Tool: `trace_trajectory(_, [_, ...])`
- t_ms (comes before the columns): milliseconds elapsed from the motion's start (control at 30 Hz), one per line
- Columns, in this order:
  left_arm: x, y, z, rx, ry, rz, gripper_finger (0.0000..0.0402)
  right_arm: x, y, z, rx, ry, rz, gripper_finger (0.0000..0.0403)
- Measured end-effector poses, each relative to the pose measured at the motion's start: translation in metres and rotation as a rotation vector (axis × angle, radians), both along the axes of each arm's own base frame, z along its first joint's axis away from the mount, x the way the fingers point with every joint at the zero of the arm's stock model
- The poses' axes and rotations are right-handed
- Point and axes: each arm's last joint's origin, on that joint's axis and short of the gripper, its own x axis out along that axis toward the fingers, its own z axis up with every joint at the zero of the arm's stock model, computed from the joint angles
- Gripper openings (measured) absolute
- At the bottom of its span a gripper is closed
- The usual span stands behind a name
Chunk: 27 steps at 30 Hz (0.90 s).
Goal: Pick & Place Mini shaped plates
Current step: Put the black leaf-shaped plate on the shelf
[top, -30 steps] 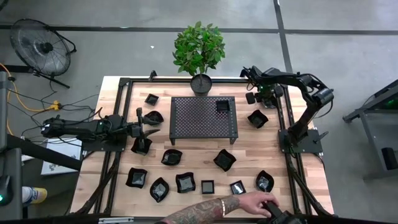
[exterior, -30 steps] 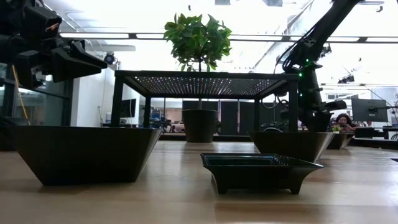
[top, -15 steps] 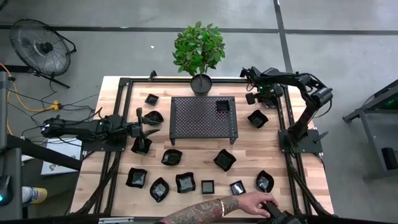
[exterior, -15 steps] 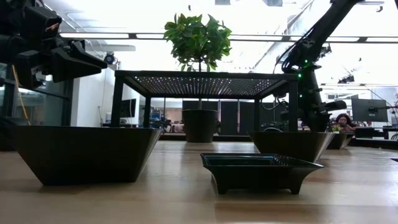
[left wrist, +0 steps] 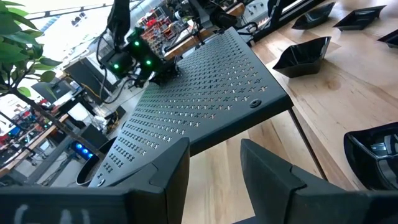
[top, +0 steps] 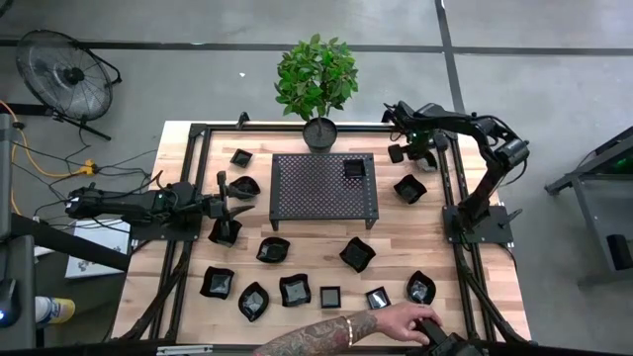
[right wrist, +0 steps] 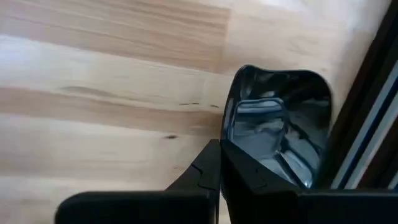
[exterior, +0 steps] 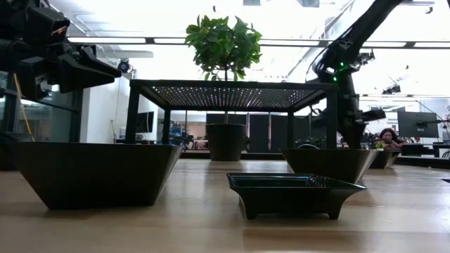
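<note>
Several mini shaped plates, small glossy black dishes, lie scattered on the wooden table [top: 396, 222]; one [top: 353, 169] sits on the black perforated rack [top: 324, 188]. My right gripper [top: 399, 153] [right wrist: 221, 152] points down near the table's far right corner, shut on one dish [right wrist: 277, 124]. My left gripper [top: 237, 206] [left wrist: 214, 162] hovers open and level at the table's left, facing the rack, with nothing between its fingers. My right gripper pinches the dish's rim [right wrist: 229, 140] at one side, one finger [right wrist: 255, 180] inside the bowl and one [right wrist: 199, 174] outside. The fingers come from above, pointing down. The dish sits about level under them; whether it is clear of the table I cannot tell.
A potted plant [top: 319, 132] stands behind the rack. Another dish [top: 409, 188] lies just nearer than my right gripper, and the black frame rail [right wrist: 360, 143] runs close beside the held dish. A person's hand [top: 401, 321] reaches over the near edge by the front dishes.
My right arm has bent a little more at its elbow, while its gripper stays over the same spot by the table's far right corner.
</note>
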Motion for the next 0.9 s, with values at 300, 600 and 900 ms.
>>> trace_trajectory(300, [0.000,0.000,0.000,0.000,0.000,0.000,0.0140,0.008,-0.006,0.027,-0.015,-0.008,0.042,0.0000])
trace_trajectory(600, [0.000,0.000,0.000,0.000,0.000,0.000,0.0140,0.017,-0.003,0.041,-0.002,-0.003,0.077,0.0000])
trace_trajectory(900, [0.000,0.000,0.000,0.000,0.000,0.000,0.0140,0.034,0.003,0.078,0.002,0.012,0.191,0.0000])
